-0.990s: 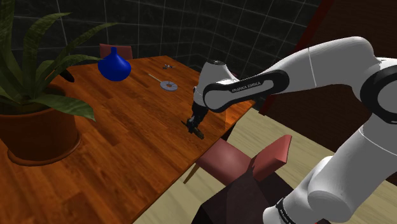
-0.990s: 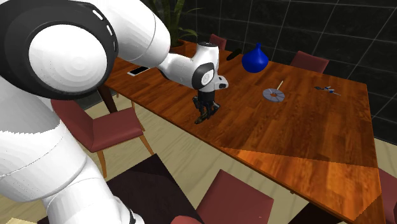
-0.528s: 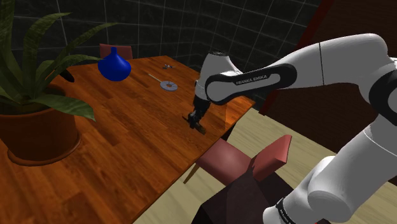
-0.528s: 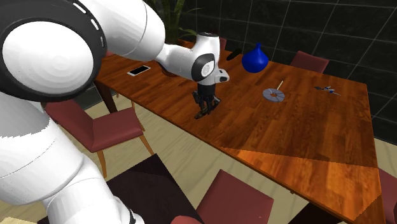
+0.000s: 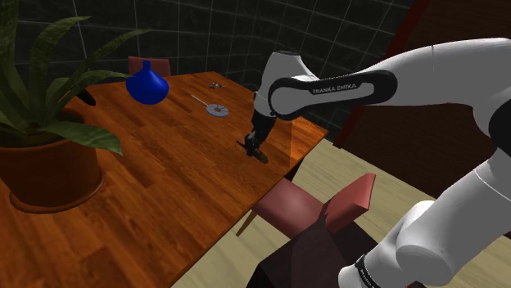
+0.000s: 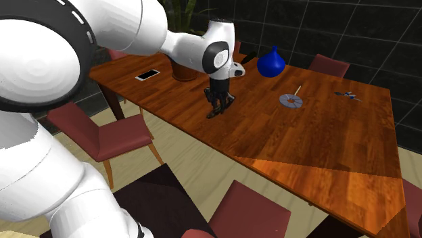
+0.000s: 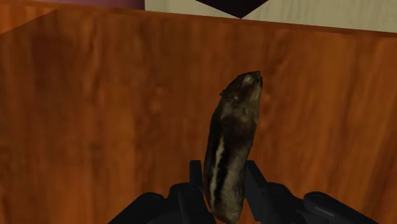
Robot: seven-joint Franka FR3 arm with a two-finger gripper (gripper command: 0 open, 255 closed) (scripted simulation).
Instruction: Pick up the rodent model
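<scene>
- Rodent model (image 7: pixel 234 127) sat clasped at its rear end between the two black fingers of the gripper (image 7: pixel 224 188), with the body jutting out past the fingertips and the snout furthest from the hand.
- It looked long and slim, with dark brown fur, a pale stripe down the flank and a small rounded head.
- The gripper was clenched across the model's narrow width. I judged that the sensible hold, since the thin body fitted between the fingers and its length ran free.
- From the shoulder view, the gripper (image 5: pixel 253 149) pointed down close to the near edge of the worktop (image 5: pixel 164 196). The model was low over the wood, and I could not tell whether it had cleared the surface.
- With the grasp made, the job seemed to be at the lifting stage.
- A grey disc (image 5: pixel 217 110), a blue vase (image 5: pixel 147 83) and a potted plant (image 5: pixel 49 164) stood well apart from the grasp, so nothing crowded it.
- A red chair (image 5: pixel 315 209) stood below the worktop's edge, near the gripper.
</scene>
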